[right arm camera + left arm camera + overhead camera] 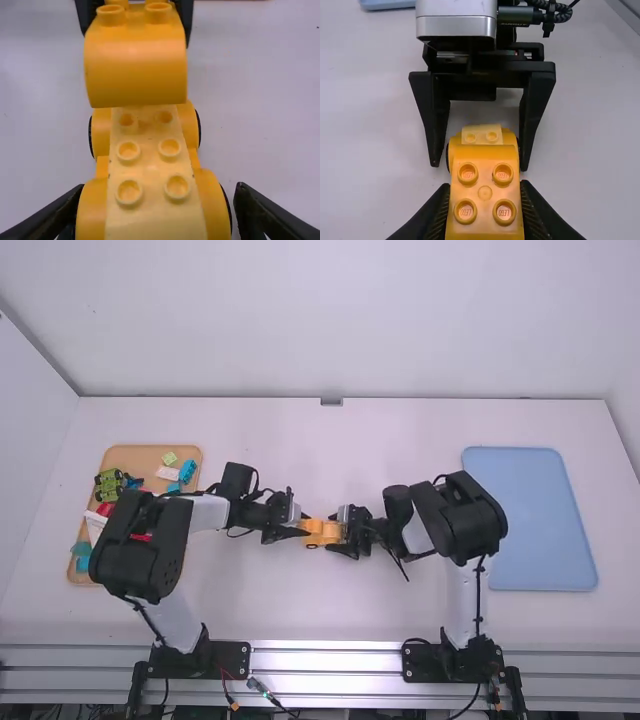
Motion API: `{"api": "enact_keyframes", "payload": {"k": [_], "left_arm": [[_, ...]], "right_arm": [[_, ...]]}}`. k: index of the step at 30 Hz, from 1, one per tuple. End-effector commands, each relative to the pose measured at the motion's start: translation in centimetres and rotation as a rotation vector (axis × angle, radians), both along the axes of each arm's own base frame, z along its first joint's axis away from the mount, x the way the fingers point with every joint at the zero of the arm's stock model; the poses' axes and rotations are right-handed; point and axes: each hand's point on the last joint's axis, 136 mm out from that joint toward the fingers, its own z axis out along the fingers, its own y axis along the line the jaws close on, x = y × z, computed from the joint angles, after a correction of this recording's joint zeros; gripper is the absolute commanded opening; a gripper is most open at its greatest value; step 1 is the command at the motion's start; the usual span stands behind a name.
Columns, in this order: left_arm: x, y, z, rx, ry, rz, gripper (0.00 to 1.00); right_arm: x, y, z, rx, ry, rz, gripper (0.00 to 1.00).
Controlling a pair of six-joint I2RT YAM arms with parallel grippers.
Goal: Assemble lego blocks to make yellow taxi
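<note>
White walls [330,320] stand behind a white table [330,440], and the work sits near its middle. At the far left is a tan tray [150,449] of loose pieces: a green wheeled toy part [108,487], a small blue block [187,472], a white block [168,473] and others, partly behind the left arm.

Right of it, the left gripper [303,527] pinches an orange-yellow plastic block with a rounded side and studs on top [485,171]. The block is over the left end of a yellow wheeled lego base with a paler studded plate [152,215]; whether the studs are locked, I cannot tell. Right of that, the right gripper [159,189] has its fingers spread around the base, one on each side of the wheels, with a little slack rather than a firm squeeze. At the far right lies a flat pale blue tray [530,520].

The step in hand looks like fitting the rounded block onto the taxi's base. The next move calls for the right gripper to steady the base while the left lines up the block's underside with the studs and presses straight down; a crooked push could make the base roll or twist
</note>
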Motion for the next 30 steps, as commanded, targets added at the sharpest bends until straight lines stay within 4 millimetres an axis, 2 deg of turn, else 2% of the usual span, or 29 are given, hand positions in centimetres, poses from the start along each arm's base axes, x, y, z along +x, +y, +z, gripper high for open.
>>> {"api": "enact_keyframes", "payload": {"k": [1, 5, 9, 11, 24, 30], "left_arm": [[-0.3, -0.5, 0.9, -0.034, 0.0, -0.02, 0.02], [-0.5, -0.9, 0.8, -0.048, 0.001, -0.034, 0.02], [0.0, -1.0, 0.3, -0.055, 0.047, -0.004, 0.02], [0.3, -1.2, -0.1, -0.061, 0.057, 0.004, 0.02], [0.1, -1.3, -0.2, -0.072, 0.132, 0.025, 0.02], [-0.6, -2.2, -0.5, -0.059, 0.134, -0.003, 0.02]], "right_arm": [[-0.7, 0.3, -0.2, 0.009, 0.012, 0.028, 0.73], [-0.9, 0.6, -0.1, 0.01, 0.007, 0.035, 0.67], [-0.7, 0.6, -0.1, 0.01, 0.01, 0.034, 0.56], [-0.9, 0.7, -0.1, 0.009, 0.01, 0.038, 0.54], [-0.6, 0.5, -0.2, 0.004, 0.01, 0.027, 0.53], [-0.8, 0.6, -0.2, 0.004, 0.011, 0.031, 0.53]]}}
